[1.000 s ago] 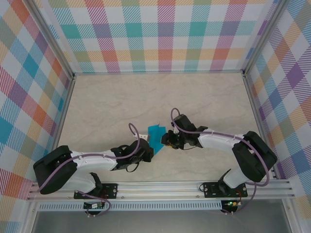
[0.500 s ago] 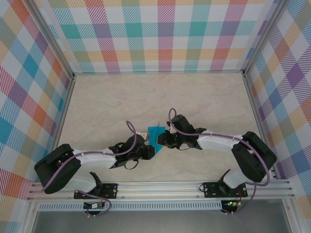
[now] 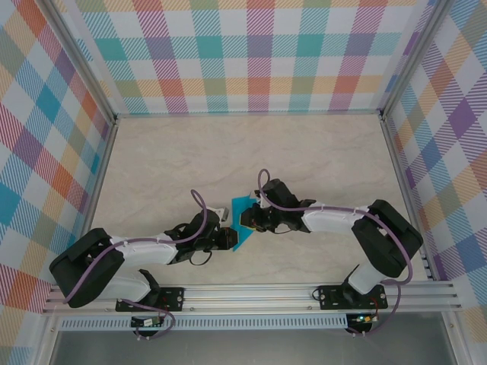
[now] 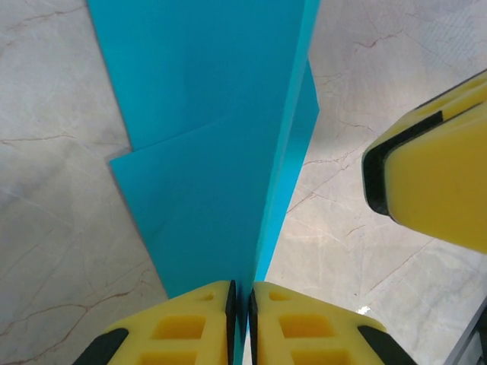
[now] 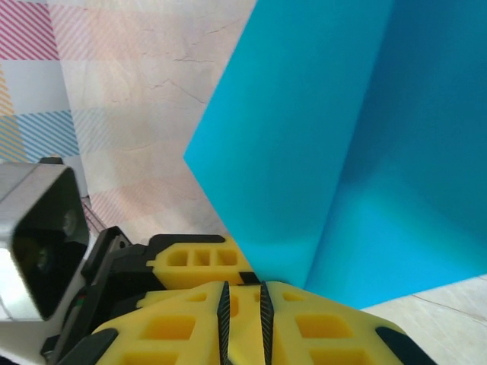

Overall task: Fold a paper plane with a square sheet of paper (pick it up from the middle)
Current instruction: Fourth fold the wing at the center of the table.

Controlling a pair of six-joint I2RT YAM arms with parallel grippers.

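Note:
The teal-blue square sheet of paper (image 3: 243,205) is folded along a centre crease and held just above the table between the two arms. My left gripper (image 3: 230,237) is shut on the sheet's near edge. In the left wrist view the paper (image 4: 213,152) runs up out of the pinched jaws of the left gripper (image 4: 242,300). My right gripper (image 3: 245,220) comes in from the right, against the sheet. In the right wrist view the right gripper (image 5: 243,289) shows a thin slit with no teal in it. The paper (image 5: 319,137) meets its fingertips.
The marble-look table (image 3: 319,160) is walled by plaid panels (image 3: 251,53) at the back and both sides. The right gripper's yellow finger (image 4: 434,182) stands close to the right of the paper. The left wrist camera (image 5: 38,243) sits close at the left.
My right gripper has moved left onto the paper and its jaws have narrowed. The left gripper has stayed in place, still pinching the sheet.

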